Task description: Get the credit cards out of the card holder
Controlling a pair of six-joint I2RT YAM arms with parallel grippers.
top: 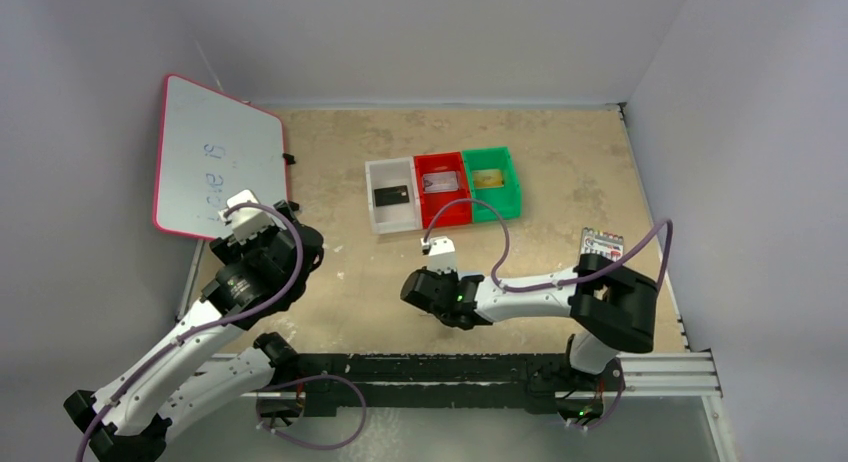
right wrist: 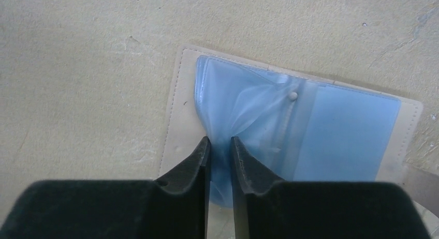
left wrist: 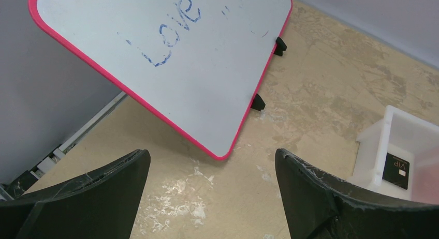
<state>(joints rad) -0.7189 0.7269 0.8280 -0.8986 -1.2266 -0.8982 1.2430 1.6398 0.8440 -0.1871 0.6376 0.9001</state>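
On my left, the left gripper (left wrist: 212, 155) hangs near the pink-framed whiteboard (left wrist: 171, 58), jaws spread wide and empty. At mid-table my right gripper (right wrist: 220, 146) is pinched onto the card holder (right wrist: 357, 140). The holder lies open and flat, with a tan stitched border, pale blue panels and a clear sleeve puckered between the fingers. Beyond it, a black card (top: 390, 194) lies in the white bin (top: 395, 220), a silvery card (top: 441, 181) in the red bin (top: 447, 212) and a gold card (top: 487, 178) in the green bin (top: 497, 204).

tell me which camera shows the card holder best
The right wrist view: the card holder lies close up, blue panels and tan border plain, the right hand pinching its clear sleeve. The top view shows only a sliver of it, the rest hidden under that hand. The left wrist view misses it.
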